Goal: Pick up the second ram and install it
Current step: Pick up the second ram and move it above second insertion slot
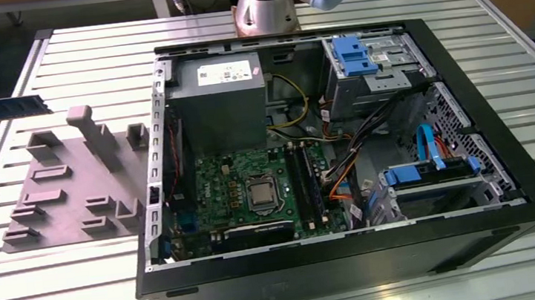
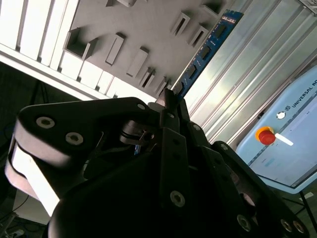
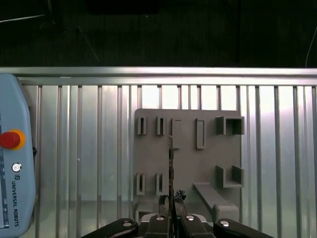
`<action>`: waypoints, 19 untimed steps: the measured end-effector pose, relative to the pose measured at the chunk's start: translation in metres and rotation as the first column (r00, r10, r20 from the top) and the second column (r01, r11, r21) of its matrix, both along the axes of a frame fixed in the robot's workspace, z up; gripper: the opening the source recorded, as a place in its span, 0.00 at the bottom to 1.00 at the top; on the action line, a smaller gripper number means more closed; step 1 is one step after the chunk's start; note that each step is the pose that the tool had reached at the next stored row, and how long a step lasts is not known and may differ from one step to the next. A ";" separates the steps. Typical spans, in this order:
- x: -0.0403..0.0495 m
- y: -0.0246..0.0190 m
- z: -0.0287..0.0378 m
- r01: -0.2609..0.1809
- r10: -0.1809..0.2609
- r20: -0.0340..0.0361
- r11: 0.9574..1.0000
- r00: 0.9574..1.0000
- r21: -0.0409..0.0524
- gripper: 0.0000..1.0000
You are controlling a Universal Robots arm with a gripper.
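End effector clamped on second ram, above grey fixture block, slatted metal table

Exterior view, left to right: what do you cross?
second ram → grey fixture block → motherboard in the open PC case → lower blue drive caddy

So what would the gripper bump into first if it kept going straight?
Probably the grey fixture block: the second ram clamped in the gripper points at it, though depth is unclear.

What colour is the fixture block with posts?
The fixture block is plain grey, best seen in the exterior view.
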State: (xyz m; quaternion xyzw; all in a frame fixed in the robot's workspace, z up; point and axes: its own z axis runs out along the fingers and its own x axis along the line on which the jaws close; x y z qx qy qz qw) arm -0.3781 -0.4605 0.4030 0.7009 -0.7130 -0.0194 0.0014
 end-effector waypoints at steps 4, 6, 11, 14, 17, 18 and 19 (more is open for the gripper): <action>0.0012 0.0000 0.0000 0.000 0.000 0.000 1.000 1.000 0.000 0.14; 0.0018 0.0000 0.0000 0.000 0.000 0.000 1.000 1.000 0.000 0.14; 0.0034 0.0000 0.0000 0.000 0.000 0.000 1.000 1.000 0.000 0.14; 0.0043 0.0000 0.0001 0.000 0.000 0.000 1.000 1.000 0.000 0.14; 0.0052 0.0000 0.0000 0.000 0.000 0.000 1.000 1.000 0.000 0.14; 0.0055 0.0000 0.0000 0.000 0.000 0.000 1.000 1.000 0.000 0.14; 0.0058 0.0000 0.0000 0.000 0.000 0.000 1.000 1.000 0.000 0.14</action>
